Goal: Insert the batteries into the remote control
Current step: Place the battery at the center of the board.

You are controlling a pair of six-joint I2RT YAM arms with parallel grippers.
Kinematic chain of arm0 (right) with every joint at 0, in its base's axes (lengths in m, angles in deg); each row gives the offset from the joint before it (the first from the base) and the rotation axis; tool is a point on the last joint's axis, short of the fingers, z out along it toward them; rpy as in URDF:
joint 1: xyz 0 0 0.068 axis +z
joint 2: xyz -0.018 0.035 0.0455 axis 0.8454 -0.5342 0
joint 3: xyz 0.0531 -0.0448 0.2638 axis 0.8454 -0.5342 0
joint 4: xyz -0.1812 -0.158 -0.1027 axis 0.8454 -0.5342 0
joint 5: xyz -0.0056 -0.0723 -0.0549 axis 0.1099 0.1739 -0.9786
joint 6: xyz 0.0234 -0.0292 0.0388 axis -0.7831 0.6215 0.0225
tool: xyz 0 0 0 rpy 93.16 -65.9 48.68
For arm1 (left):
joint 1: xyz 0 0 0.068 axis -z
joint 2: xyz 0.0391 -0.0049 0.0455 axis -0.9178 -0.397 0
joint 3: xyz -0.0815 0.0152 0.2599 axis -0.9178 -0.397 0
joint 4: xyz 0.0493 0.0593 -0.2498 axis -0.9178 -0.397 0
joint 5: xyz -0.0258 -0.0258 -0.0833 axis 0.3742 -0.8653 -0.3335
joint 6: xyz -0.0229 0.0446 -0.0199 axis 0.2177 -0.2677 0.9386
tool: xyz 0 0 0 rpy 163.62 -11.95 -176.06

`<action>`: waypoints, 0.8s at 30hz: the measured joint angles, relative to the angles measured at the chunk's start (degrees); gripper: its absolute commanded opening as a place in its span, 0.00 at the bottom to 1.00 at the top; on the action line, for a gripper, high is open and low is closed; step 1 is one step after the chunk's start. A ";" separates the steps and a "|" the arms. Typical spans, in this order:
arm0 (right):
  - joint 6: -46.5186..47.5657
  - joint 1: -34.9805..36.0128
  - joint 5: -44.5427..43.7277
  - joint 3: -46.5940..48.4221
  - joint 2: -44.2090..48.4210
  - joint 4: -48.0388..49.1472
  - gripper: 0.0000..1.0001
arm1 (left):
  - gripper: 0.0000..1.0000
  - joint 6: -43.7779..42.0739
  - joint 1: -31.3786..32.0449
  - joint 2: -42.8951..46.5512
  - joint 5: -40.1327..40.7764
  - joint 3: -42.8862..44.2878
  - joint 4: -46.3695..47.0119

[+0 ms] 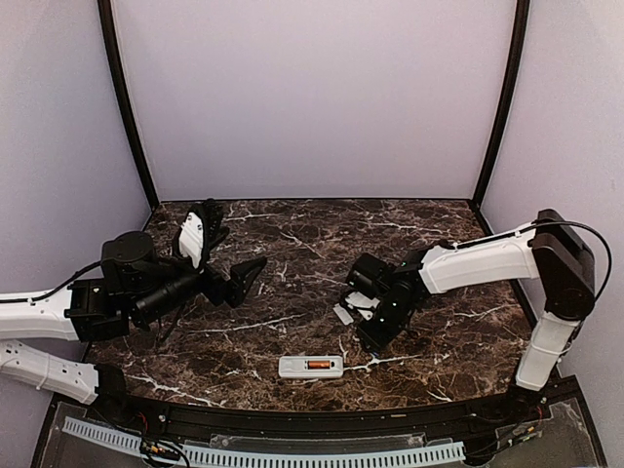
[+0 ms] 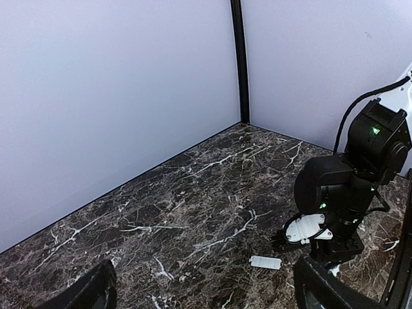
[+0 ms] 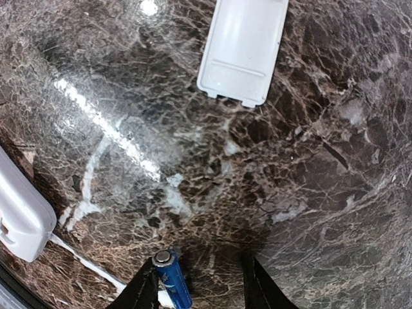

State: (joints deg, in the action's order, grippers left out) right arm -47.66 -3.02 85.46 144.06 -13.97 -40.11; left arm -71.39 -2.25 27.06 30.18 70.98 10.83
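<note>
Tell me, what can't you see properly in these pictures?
Blue battery: the bottom edge cuts it off in the right wrist view; the right gripper hides it from above.
Remote control: right wrist view shows only a corner at the left edge.
Orange battery: too small from above to read its ends.

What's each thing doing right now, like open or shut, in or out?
Remote: cover off, orange battery inside.
Cover: off, lying on table.
Blue battery: not loaded yet.
Right pincer: open, straddling it.
Left pincer: open, empty.
</note>
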 measured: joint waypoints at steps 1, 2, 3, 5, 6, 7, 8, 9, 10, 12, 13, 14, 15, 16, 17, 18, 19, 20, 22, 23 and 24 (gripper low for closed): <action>-0.46 0.15 -0.20 -0.35 0.24 0.15 0.40 | 0.95 -0.04 -0.15 0.00 -0.26 0.00 -0.02; -0.87 0.44 -0.46 -0.66 0.39 0.42 0.40 | 0.95 -0.13 -0.28 0.00 -0.42 0.00 -0.02; -1.27 0.76 -0.74 -0.92 0.59 0.68 0.40 | 0.95 -0.17 -0.44 0.00 -0.59 0.00 -0.04; -2.14 1.44 -1.14 -1.62 1.07 1.31 0.41 | 0.95 -0.17 -0.66 0.00 -0.83 0.00 -0.07; -2.45 1.75 -1.33 -2.01 1.33 1.62 0.42 | 0.95 -0.20 -0.81 0.00 -1.03 0.00 -0.07; -2.75 1.99 -1.46 -2.36 1.57 1.95 0.44 | 0.95 -0.17 -0.90 0.00 -1.14 0.00 -0.09; -3.17 2.14 -1.53 -2.56 1.75 2.16 0.46 | 0.95 -0.17 -0.92 0.00 -1.31 0.00 -0.09; -3.43 2.19 -1.53 -2.56 1.75 2.29 0.49 | 0.95 -0.17 -1.11 0.00 -1.46 0.00 -0.09; -3.63 2.21 -1.53 -2.51 1.75 2.36 0.52 | 0.95 -0.17 -1.20 0.00 -1.57 0.00 -0.09; -3.65 2.21 -1.53 -2.34 1.75 2.54 0.56 | 0.95 -0.15 -1.27 0.00 -1.81 0.00 -0.09; -3.87 2.19 -1.51 -2.19 1.73 2.67 0.56 | 0.95 -0.15 -1.36 0.00 -1.88 0.00 -0.09; -3.72 2.19 -1.49 -2.05 1.73 2.86 0.57 | 0.95 -0.15 -1.49 0.00 -1.92 0.00 -0.09; -3.61 2.14 -1.46 -1.90 1.73 3.04 0.57 | 0.95 -0.13 -1.51 0.00 -1.99 0.00 -0.11; -3.52 2.14 -1.46 -1.84 1.73 3.32 0.57 | 0.95 -0.13 -1.53 0.00 -2.05 0.00 -0.13; -3.45 2.14 -1.49 -1.81 1.73 3.48 0.57 | 0.95 -0.13 -1.53 0.00 -2.12 0.00 -0.15; -3.32 2.14 -1.49 -1.81 1.73 3.50 0.56 | 0.95 -0.13 -1.53 0.02 -2.14 0.00 -0.22; -3.19 2.14 -1.49 -1.81 1.73 3.43 0.56 | 0.95 -0.13 -1.55 0.11 -2.21 0.00 -0.42; -2.97 2.14 -1.44 -1.81 1.73 3.41 0.56 | 0.95 -0.13 -1.62 0.22 -2.32 0.00 -0.74; -2.29 2.14 -1.22 -1.90 1.88 3.32 0.55 | 0.95 -0.11 -1.75 0.48 -2.40 0.00 -1.20; -2.08 2.14 -1.11 -2.14 2.29 3.26 0.55 | 0.95 -0.04 -1.86 0.61 -2.51 0.00 -1.25; -2.01 2.14 -1.07 -2.58 3.08 3.13 0.55 | 0.95 0.09 -1.86 0.74 -2.54 0.00 -1.27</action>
State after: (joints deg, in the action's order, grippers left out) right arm -49.67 -0.87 84.39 141.48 -10.89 -36.99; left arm -71.31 -4.11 27.80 27.65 70.98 9.56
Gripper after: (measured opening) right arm 0.556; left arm 0.946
